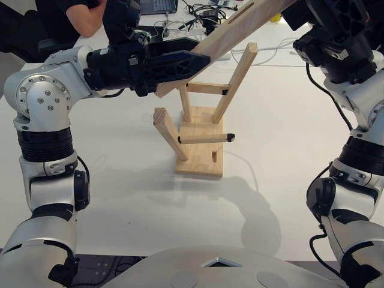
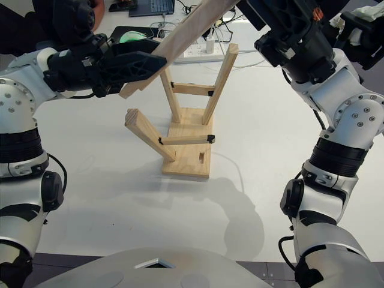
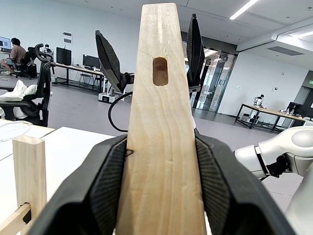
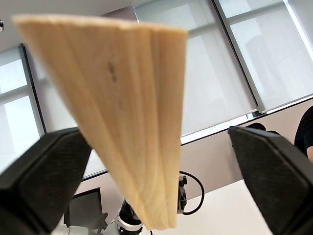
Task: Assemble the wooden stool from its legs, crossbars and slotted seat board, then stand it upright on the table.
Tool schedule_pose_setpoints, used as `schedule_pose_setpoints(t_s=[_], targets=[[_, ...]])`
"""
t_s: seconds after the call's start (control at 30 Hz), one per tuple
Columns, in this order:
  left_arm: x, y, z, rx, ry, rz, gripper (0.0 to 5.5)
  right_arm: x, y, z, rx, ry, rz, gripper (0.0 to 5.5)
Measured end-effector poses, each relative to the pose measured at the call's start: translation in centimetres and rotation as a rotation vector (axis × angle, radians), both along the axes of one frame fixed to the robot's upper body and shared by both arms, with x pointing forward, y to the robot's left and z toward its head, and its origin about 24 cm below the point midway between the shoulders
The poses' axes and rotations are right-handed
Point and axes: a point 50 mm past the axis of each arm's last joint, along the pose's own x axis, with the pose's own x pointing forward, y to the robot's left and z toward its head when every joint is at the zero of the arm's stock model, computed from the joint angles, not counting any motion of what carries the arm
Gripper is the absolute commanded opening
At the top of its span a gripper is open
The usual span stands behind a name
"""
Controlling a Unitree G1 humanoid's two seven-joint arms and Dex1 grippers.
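The left gripper (image 1: pixel 203 59) is closed on the lower end of a loose leg (image 1: pixel 243 29), its two black fingers (image 3: pixel 110 186) pressed against opposite faces of the wood. The loose leg is held in the air above the partly built stool, slanting up from the left gripper toward the far right corner of the table (image 1: pixel 120 198). An oval mortise (image 3: pixel 160 71) is cut in its upper part. The right gripper (image 4: pixel 156 142) is set about the upper end of the same piece with its fingers (image 4: pixel 274 176) spread wide. A clear gap is seen between the wood and one finger; whether the other finger touches it cannot be told.

The seat board (image 1: pixel 203 168) is laid flat on the table, about midway between the left and right edges and well back from the near edge. Three legs are stood in it. The near left leg (image 1: pixel 170 133) is tilted out toward the left edge, the far left leg (image 1: pixel 185 105) is nearly upright, and the far right leg (image 1: pixel 235 81) is tilted toward the far right corner. The upper crossbar (image 1: pixel 207 89) is fitted between the two far legs. The lower crossbar (image 1: pixel 204 138) is fixed to the near left leg, and its black-tipped other end hangs free above the board's near right corner, where an open slot (image 1: pixel 214 156) is seen.
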Motion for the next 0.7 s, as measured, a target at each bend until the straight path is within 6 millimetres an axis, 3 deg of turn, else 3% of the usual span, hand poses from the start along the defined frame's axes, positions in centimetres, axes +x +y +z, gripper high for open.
schedule_pose_setpoints(t_s=[0.5, 0.7], targets=[[-0.07, 0.16, -0.09, 0.016, 0.012, -0.007, 2.05, -0.34, 0.47, -0.21, -0.009, 0.000, 0.078, 2.19], [-0.04, 0.00, -0.35, 0.058, -0.024, -0.003, 2.05, -0.50, 0.46, -0.44, -0.019, 0.004, 0.077, 2.18]])
